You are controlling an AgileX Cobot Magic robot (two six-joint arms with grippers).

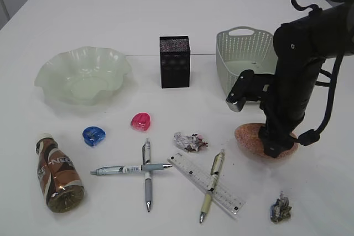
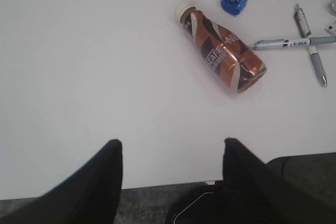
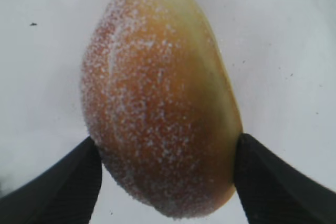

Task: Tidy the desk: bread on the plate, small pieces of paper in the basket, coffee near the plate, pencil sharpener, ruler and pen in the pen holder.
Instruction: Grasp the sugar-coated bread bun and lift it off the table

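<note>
Two arms, only the right one is on the job. Exterior: right hand (image 1: 275, 148) down over bread (image 1: 249, 136), lower right; plate (image 1: 83, 75) far off, upper left. Left wrist: left hand (image 2: 173, 153) apart, empty, coffee (image 2: 223, 45) lying ahead. Right wrist: fingers (image 3: 79, 177) open at both flanks of the speckled roll, long axis up-frame; not yet clamped.
</note>
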